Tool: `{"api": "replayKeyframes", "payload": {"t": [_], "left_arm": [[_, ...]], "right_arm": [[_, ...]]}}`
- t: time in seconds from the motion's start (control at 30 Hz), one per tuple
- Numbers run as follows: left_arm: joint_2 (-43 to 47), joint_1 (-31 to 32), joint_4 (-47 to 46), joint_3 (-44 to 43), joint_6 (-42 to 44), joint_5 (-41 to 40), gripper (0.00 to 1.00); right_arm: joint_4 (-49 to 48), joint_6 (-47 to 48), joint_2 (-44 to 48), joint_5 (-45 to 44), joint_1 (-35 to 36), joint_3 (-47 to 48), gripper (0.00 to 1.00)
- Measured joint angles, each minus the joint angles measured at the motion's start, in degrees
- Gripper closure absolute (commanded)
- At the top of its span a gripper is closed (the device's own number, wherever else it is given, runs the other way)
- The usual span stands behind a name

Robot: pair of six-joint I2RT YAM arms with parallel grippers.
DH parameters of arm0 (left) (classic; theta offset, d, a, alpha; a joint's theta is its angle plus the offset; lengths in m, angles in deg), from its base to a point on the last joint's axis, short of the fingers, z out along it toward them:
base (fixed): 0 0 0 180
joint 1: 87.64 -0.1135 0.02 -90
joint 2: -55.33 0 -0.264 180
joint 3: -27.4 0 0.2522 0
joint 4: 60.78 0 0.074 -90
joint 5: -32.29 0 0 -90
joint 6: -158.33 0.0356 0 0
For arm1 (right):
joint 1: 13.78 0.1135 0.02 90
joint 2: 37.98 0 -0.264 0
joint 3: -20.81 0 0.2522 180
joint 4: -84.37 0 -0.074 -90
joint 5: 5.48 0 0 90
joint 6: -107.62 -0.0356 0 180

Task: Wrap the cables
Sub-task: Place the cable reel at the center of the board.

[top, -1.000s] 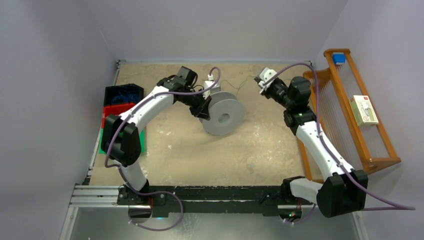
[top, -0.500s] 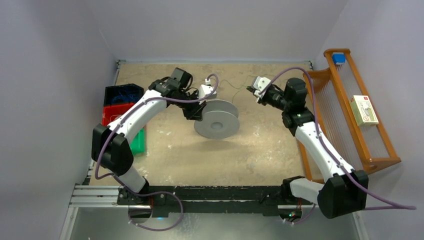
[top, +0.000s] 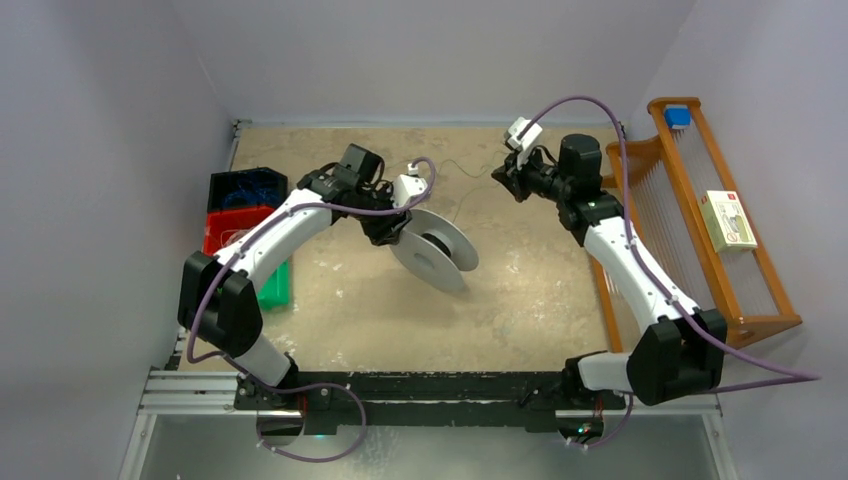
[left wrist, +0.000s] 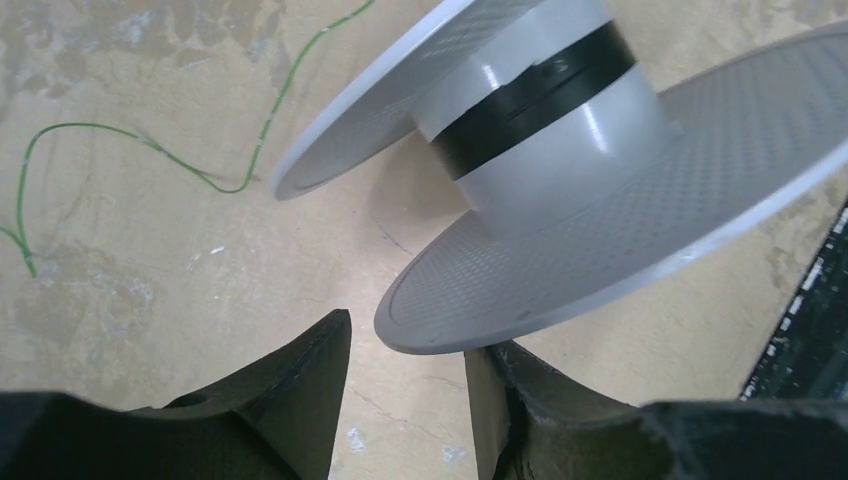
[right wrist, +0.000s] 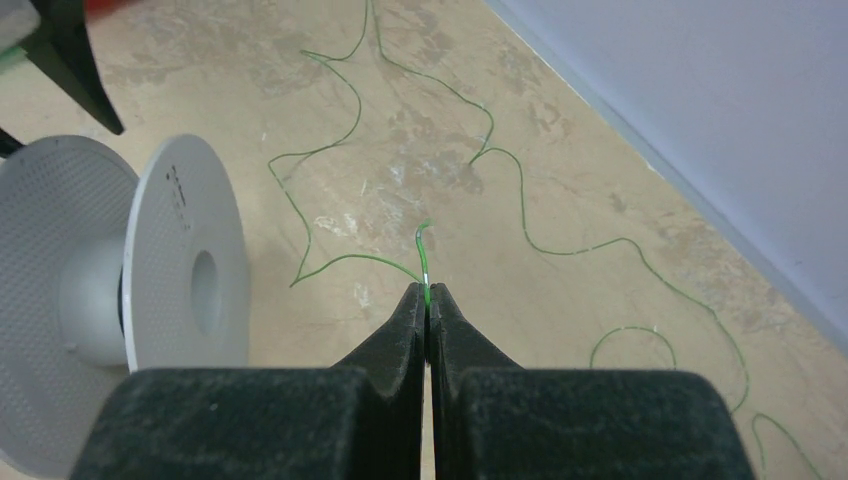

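Observation:
The pale grey spool (top: 435, 250) sits tilted at the table's middle, with a black band round its hub (left wrist: 530, 95). My left gripper (top: 398, 232) is at its left rim. In the left wrist view its jaws (left wrist: 405, 350) stand apart, with the near flange's rim between them, right at the right finger. The cable (top: 462, 170) is a thin wire, green in the wrist views, lying in loose loops (left wrist: 238, 188) behind the spool. My right gripper (top: 497, 175) is shut on the cable's end (right wrist: 424, 262), with its fingertips (right wrist: 427, 292) pressed together. The spool (right wrist: 180, 260) is to its left.
Blue (top: 247, 187), red (top: 225, 222) and green (top: 275, 285) bins stand at the table's left edge. A wooden rack (top: 700, 290) with a small box (top: 728, 220) stands along the right edge. More cable loops (right wrist: 630, 335) lie near the back wall.
The spool has gone from upright to tilted, shifting with my left gripper. My right gripper has moved a little lower, still pinching the cable end.

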Motion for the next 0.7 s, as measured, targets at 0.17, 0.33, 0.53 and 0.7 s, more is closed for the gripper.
{"api": "replayKeyframes", "payload": {"t": [0.17, 0.33, 0.53, 0.7], "left_arm": [[0.2, 0.0, -5.27, 2.43, -2.25, -5.09, 0.48], [1.36, 0.0, -6.71, 3.76, -2.34, -3.39, 0.38], [2.25, 0.13, -6.12, 3.74, 0.35, 2.89, 0.43], [-0.94, 1.18, -2.6, 2.05, 4.66, 7.1, 0.59]], "right_arm": [[0.44, -4.24, 0.39, -1.4, 0.0, 0.15, 1.0], [-0.35, -6.6, 1.81, -5.9, 0.04, 0.15, 1.0], [-1.11, -7.61, 2.08, -8.17, 0.04, -0.11, 1.0], [-1.03, -7.67, 2.05, -8.63, 0.04, -0.48, 1.0]]}}
